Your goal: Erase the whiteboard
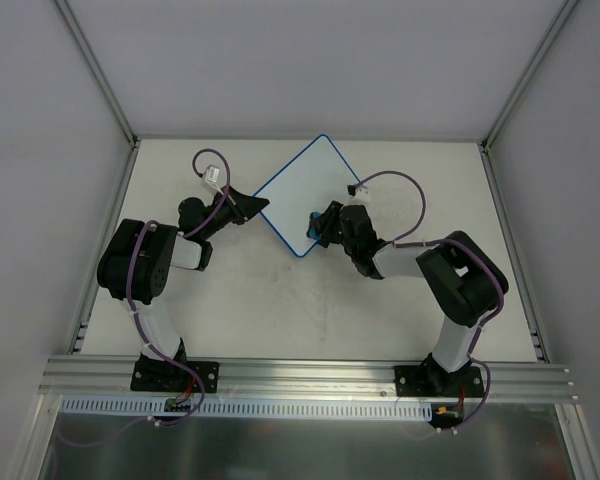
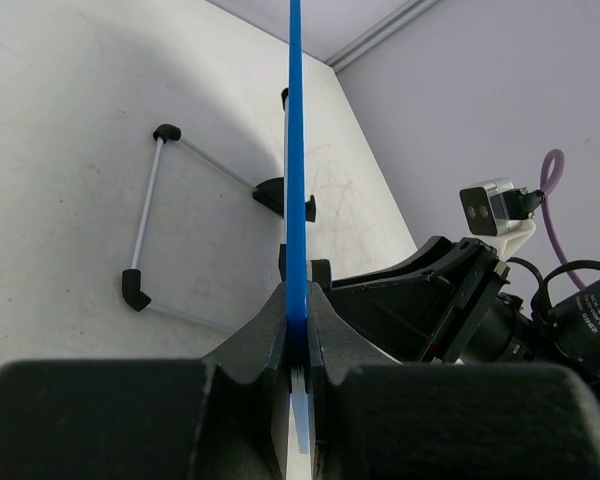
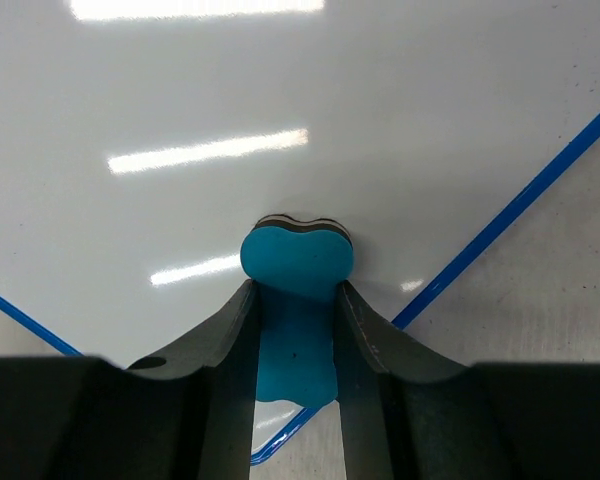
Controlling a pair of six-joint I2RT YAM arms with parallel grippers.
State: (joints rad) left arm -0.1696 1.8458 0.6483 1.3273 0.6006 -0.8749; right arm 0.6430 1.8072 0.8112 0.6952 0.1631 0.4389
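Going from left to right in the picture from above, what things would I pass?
left arm → left gripper, pinching the board's corner → whiteboard → right arm

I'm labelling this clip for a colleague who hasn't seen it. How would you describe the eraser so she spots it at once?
Find the whiteboard, a white blue-rimmed board turned cornerwise over the table. At its near right edge the right gripper is shut on the eraser. It is the only small teal block, with a rounded two-lobed end.
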